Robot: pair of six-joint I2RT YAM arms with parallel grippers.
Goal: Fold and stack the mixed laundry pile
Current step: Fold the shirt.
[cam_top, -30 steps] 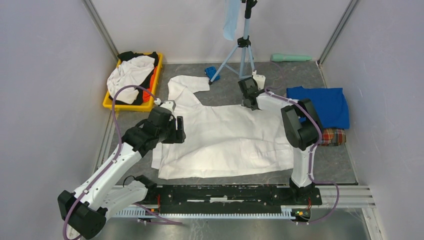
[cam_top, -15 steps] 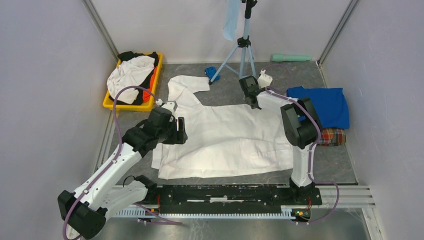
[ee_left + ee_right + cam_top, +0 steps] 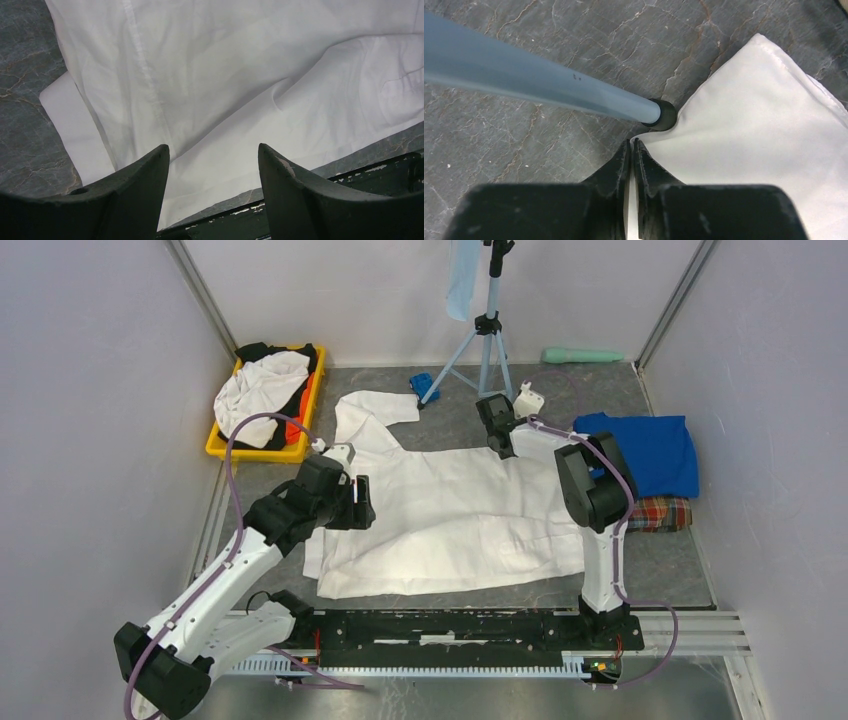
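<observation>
the right gripper point(image 3: 631, 146), partly open a second ago, now pinches the far edge of the white shirt point(image 3: 450, 515) spread flat in the middle, just beside the tripod foot point(image 3: 665, 114), while the left gripper point(image 3: 212, 152) hangs open over its left side, so a fold looks ready to start.

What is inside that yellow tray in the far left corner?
The yellow tray holds a crumpled white garment on top, with black cloth and orange cloth showing around it. Anything beneath, and the tray's floor, is covered.

White shirt point(image 3: 450, 515) — flat, unfolded
</observation>
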